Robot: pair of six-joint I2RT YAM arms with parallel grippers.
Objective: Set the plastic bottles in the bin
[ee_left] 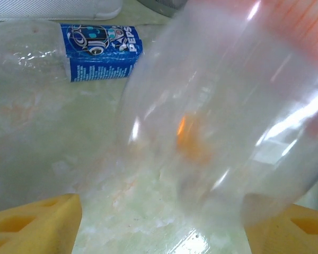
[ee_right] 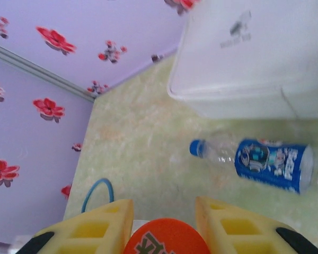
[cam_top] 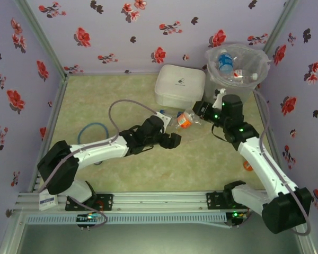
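Observation:
A clear plastic bottle (cam_top: 184,120) with an orange label and an orange cap (ee_right: 167,239) hangs over the table's middle. My right gripper (ee_right: 164,222) is shut on its cap end. In the left wrist view this bottle (ee_left: 217,106) looms blurred, close above my left gripper (ee_left: 164,233), whose yellow fingers (ee_left: 37,225) stand wide apart, open. A blue-labelled Pepsi bottle (ee_right: 270,161) with a blue cap lies on the table by the white box. The bin (cam_top: 236,71) stands at the far right with bottles (cam_top: 226,62) inside.
A white lidded box (cam_top: 179,85) sits left of the bin. A blue ring (cam_top: 93,132) lies on the mat at the left. A small orange object (cam_top: 247,166) lies beside the right arm. Flowered walls close in three sides.

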